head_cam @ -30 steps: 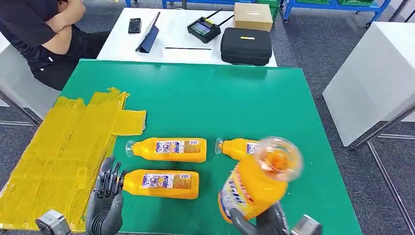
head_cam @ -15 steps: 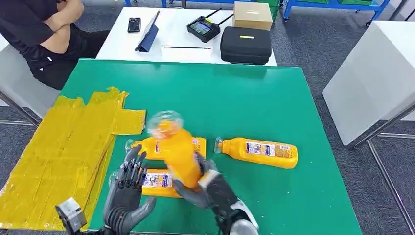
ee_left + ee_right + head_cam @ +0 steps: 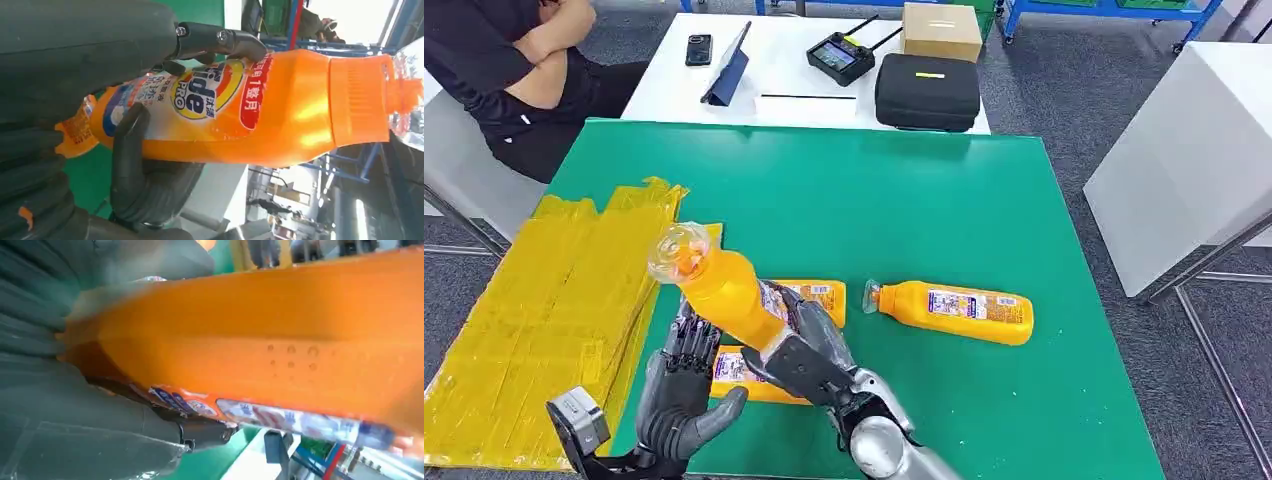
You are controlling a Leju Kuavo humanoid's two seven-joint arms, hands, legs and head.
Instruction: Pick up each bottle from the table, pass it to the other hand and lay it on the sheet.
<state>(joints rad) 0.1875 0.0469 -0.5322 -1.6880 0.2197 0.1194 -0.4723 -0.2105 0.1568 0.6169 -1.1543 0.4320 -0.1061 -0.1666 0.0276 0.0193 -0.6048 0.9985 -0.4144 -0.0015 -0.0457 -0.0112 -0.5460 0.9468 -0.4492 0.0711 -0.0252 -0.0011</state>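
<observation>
My right hand [image 3: 809,352] grips the base of an orange bottle [image 3: 724,292] and holds it tilted above the table, its clear cap toward the yellow sheet [image 3: 544,320]. My left hand [image 3: 682,385] is raised right beside it with fingers spread; in the left wrist view the bottle [image 3: 260,110] lies between its thumb [image 3: 145,185] and fingers, which are not closed on it. In the right wrist view the bottle [image 3: 280,340] is pressed against the right hand. Another bottle [image 3: 949,312] lies to the right on the green table [image 3: 904,200]. Two more [image 3: 814,293] [image 3: 736,372] lie partly hidden behind the hands.
A person [image 3: 514,70] sits at the back left with arms folded. Behind the green table a white table holds a phone [image 3: 698,51], a tablet [image 3: 729,70], a controller [image 3: 840,58], a black case [image 3: 927,93] and a cardboard box [image 3: 941,31]. Another white table [image 3: 1194,150] stands at the right.
My right hand has carried the bottle from the table's right side leftward, up to my left hand. The left hand has lifted slightly and turned its palm toward the bottle.
</observation>
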